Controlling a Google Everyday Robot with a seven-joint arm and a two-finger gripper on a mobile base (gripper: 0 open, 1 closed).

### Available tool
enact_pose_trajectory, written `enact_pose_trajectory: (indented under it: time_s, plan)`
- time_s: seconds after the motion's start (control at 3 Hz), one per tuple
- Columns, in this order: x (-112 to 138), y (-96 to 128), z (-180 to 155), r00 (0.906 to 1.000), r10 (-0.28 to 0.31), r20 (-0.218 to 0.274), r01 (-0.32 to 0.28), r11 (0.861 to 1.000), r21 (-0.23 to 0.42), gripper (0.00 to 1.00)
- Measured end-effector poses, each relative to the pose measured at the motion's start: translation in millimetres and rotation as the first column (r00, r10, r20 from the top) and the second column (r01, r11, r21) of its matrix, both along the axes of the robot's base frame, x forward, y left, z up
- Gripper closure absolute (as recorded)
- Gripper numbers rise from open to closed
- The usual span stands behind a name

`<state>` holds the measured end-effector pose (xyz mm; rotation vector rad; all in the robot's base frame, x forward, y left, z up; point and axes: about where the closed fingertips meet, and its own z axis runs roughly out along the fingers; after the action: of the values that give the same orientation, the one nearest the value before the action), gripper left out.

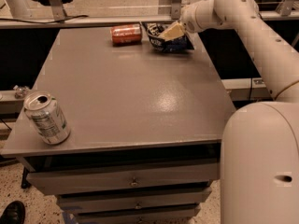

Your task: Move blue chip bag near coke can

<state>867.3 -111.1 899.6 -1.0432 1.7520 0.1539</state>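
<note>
The coke can (pixel 126 34) lies on its side at the far edge of the grey table (pixel 131 92), red with a silver end. The blue chip bag (pixel 169 42), dark blue and crinkled with white patches, rests on the table just right of the can, a small gap between them. My gripper (pixel 171 31) reaches in from the right at the far edge and is open at the bag's top. The arm (pixel 243 17) runs back to the right.
A silver can with grey-green print (pixel 46 118) stands at the near left corner of the table. Drawers (pixel 133 182) sit under the table front. My white base (pixel 261 167) fills the near right. A rail (pixel 93 20) runs behind the table.
</note>
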Motion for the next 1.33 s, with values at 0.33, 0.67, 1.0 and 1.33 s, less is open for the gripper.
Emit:
enact_pose_trajectory:
  time_s: [0.33,0.67,1.0,1.33]
  plan:
    - [-6,-4,3,1.0000,0.001,-0.004,-0.001,1.000,0.013,0.00]
    - [-15,-15,21,0.9998,0.009,0.019,-0.010,0.999,0.049,0.00]
    - [-21,-33,45,0.9982,-0.004,0.061,-0.002,0.995,0.096,0.00]
    - [-40,-51,66,0.9960,0.025,0.086,-0.036,0.991,0.131,0.00]
